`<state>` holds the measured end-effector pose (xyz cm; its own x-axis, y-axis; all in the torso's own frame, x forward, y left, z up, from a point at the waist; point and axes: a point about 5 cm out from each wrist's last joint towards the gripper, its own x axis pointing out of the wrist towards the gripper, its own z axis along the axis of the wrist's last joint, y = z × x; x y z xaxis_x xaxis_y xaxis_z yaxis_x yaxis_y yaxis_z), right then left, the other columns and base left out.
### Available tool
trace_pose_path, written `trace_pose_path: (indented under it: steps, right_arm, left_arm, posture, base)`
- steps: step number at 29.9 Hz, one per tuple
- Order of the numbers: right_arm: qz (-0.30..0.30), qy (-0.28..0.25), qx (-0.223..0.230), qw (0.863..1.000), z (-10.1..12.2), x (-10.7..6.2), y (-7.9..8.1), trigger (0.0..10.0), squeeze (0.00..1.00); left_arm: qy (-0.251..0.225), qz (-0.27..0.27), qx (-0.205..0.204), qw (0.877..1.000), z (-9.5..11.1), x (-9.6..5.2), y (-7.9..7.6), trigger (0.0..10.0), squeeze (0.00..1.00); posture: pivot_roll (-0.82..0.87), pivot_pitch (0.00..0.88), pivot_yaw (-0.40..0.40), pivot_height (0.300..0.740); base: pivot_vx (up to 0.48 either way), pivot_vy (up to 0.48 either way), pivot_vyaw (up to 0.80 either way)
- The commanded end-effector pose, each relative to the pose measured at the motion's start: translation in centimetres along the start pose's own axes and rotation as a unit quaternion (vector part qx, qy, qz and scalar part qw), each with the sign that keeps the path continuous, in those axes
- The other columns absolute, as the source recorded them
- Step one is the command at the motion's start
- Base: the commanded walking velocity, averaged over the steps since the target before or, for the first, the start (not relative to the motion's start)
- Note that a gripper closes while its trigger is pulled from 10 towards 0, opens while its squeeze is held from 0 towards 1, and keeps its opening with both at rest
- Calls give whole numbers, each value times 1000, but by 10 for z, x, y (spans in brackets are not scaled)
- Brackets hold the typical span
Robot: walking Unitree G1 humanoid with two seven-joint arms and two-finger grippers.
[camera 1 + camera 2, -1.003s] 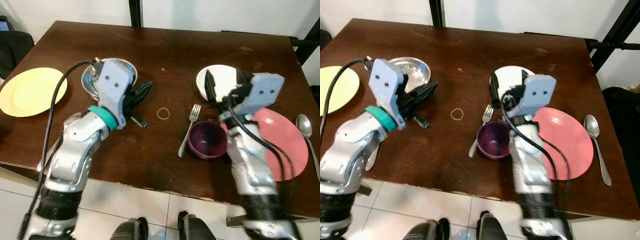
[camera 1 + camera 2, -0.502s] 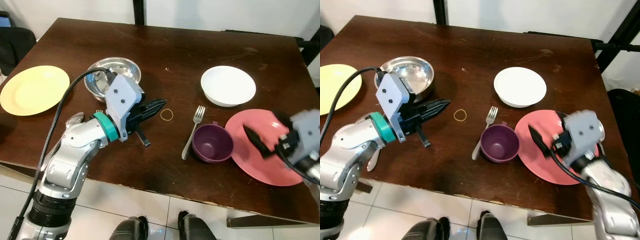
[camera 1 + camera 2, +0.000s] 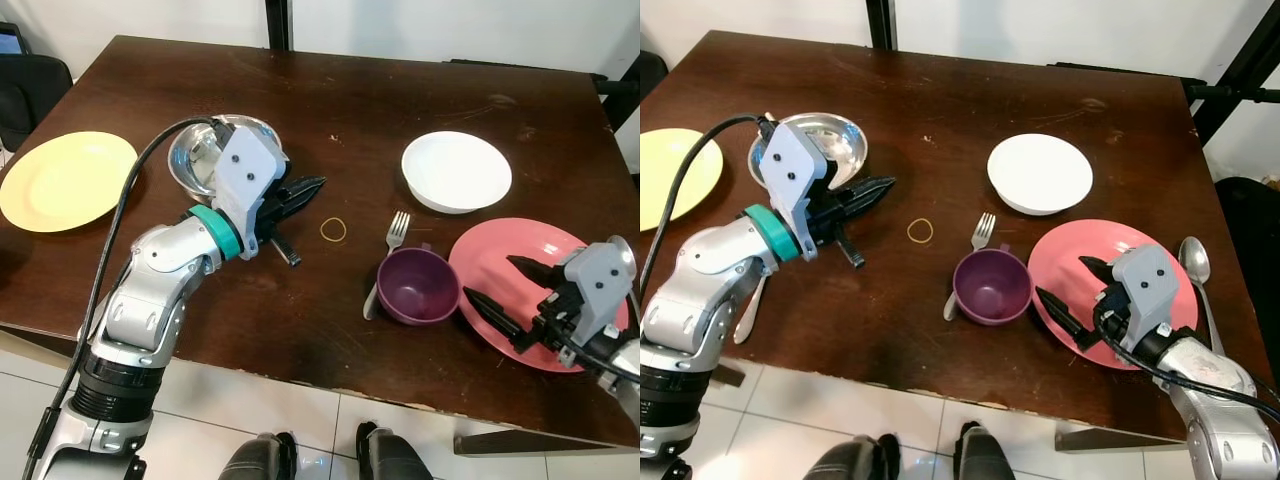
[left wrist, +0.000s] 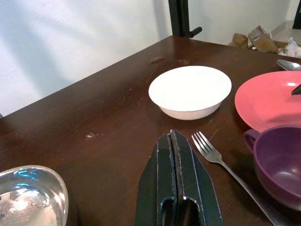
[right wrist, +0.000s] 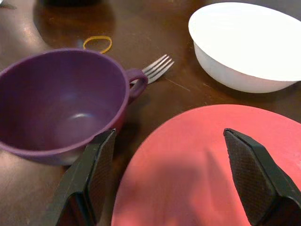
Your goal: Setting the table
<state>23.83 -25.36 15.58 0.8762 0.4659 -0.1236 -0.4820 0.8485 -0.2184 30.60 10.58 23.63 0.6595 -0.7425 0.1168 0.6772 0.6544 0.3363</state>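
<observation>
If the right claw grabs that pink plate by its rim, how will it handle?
The pink plate looks rigid, thin and probably light plastic, so it should lift without flexing much. Its smooth, shallow rim may slip between the open right claw fingers. It lies close beside the purple cup, so sliding it that way would likely nudge the cup.

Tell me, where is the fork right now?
The fork lies on the brown table on the robot's right side, its handle running along the left of the purple cup, with the yellow rubber band to its left.
</observation>
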Motion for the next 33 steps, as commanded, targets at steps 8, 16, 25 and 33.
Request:
trace_pose_path:
  steps: [8, 16, 25, 33]
  right_arm:
    - [48, 18, 42, 998, -19, 16, 20, 10000, 0]
    - [94, -2, 50, 994, -12, 34, 42, 10000, 0]
    - [216, -32, 43, 975, 4, 47, 92, 10000, 0]
    - [289, -45, 37, 955, 13, 52, 121, 10000, 0]
  left_arm:
    - [9, 2, 2, 1000, -7, -2, -5, 10000, 0]
    - [12, 10, 1, 1000, -9, -3, -5, 10000, 0]
    - [71, 165, 13, 984, -25, -5, 31, 10000, 0]
    - [66, 209, 2, 976, -22, -4, 40, 10000, 0]
  posture:
    - [-60, 129, 82, 740]
    - [-59, 129, 81, 740]
    - [-58, 132, 84, 740]
    - [-56, 136, 85, 740]
  base:
    - [0, 0, 0]
    - [0, 0, 0]
    - [0, 0, 0]
    - [0, 0, 0]
